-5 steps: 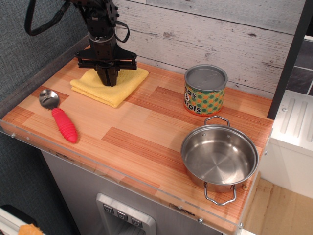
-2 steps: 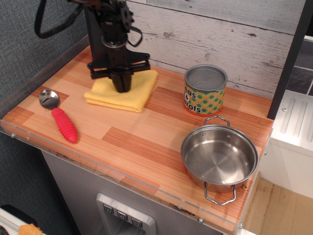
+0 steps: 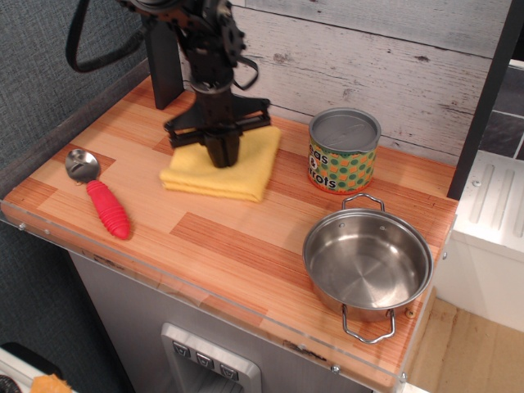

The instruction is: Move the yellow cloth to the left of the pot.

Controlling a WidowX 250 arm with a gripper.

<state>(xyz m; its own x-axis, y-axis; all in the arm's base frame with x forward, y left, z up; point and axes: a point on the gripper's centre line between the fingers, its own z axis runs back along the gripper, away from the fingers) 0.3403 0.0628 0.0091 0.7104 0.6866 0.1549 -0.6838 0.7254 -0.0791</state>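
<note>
The yellow cloth [image 3: 236,170] lies folded on the wooden table, left of the can and up-left of the pot. My black gripper [image 3: 221,157] points straight down onto the middle of the cloth, its fingers close together and pressed into or pinching the fabric. The shallow steel pot [image 3: 368,262] with two wire loop handles stands empty at the front right of the table, well apart from the cloth.
A tin can [image 3: 344,151] with a green-orange dotted label stands at the back, right of the cloth. A spoon with a red handle [image 3: 102,201] lies at the front left. A plank wall runs behind; the table's clear edge strip [image 3: 205,299] runs along the front.
The gripper has moved right and a little toward the front, dragging the yellow cloth along with it, closer to the can. Pot, can and spoon have not moved.
</note>
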